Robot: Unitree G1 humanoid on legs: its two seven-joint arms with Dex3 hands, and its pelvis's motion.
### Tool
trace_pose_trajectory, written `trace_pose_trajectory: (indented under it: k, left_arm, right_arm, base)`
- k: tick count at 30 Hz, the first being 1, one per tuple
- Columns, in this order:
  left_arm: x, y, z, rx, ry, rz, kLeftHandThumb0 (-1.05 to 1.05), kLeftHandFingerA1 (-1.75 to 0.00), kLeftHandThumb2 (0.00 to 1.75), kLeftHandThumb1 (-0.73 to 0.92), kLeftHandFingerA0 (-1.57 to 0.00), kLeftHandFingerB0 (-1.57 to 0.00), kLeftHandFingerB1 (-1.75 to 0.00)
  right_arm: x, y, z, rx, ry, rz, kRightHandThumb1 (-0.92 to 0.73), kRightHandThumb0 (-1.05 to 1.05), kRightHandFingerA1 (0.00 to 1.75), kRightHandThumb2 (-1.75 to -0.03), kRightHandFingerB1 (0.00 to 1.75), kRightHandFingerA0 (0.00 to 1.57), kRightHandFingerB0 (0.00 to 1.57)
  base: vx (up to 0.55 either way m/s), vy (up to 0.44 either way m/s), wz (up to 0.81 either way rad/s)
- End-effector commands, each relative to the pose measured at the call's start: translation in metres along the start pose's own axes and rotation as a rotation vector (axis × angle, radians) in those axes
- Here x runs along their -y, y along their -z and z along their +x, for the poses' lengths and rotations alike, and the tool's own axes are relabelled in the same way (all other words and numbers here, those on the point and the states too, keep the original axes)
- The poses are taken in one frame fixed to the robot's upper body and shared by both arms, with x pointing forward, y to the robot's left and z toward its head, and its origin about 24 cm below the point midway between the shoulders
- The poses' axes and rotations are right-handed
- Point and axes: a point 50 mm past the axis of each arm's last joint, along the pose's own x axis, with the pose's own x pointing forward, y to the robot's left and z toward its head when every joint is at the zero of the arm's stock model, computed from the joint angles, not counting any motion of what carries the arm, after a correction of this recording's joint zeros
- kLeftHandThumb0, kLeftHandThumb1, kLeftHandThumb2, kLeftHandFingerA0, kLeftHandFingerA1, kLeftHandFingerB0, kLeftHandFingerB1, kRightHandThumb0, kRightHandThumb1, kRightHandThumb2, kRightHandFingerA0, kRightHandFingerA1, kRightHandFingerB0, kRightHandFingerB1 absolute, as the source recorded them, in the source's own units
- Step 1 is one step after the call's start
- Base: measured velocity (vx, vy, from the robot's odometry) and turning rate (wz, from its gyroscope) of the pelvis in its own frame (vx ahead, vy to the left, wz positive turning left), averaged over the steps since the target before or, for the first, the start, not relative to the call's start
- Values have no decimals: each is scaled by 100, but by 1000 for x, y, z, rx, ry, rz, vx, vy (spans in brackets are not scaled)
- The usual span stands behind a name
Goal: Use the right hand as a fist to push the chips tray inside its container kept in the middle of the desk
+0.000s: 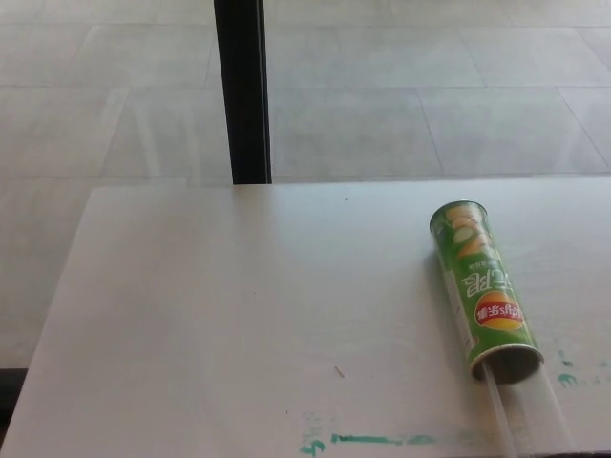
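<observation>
Clear tray (530,410) juts from the green can (484,291); no hand or fingers visible.

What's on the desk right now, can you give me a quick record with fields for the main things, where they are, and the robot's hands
surface: white desk, green paint smears near its front edge
container: green chips can, lying on its side at the desk's right, open end toward the camera
tray: clear chips tray, sticking out of the can's open end, running off the bottom of the picture
tray state: not yet pushed in
background: tiled floor, black post behind the desk
left hand: not in view
right hand: not in view
</observation>
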Motion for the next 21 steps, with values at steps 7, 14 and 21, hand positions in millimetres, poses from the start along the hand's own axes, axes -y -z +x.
trace_pose_trajectory:
  k: [7, 14, 21]
  left_arm:
    - [-7, -4, -2, 0, -6, 35, -21, -83, 136, 63, -43, -30, -75]
    - [-7, -5, -2, 6, -11, 13, -20, -85, 135, 61, -45, -31, -76]
    - [-7, -5, -2, -1, -16, 27, -32, -101, 170, 28, -39, -26, -86]
  right_arm:
    - [2, -6, -4, 58, -109, -135, -76, -49, 61, -62, 46, 76, 56]
    - [-11, 13, 9, 1, -164, -339, -77, -55, 64, -63, 45, 86, 61]
    - [-19, 32, 15, -67, -236, -448, -77, -56, 62, -63, 45, 88, 61]
  base:
    - [0, 0, 0]
    - [0, 0, 0]
    - [0, 0, 0]
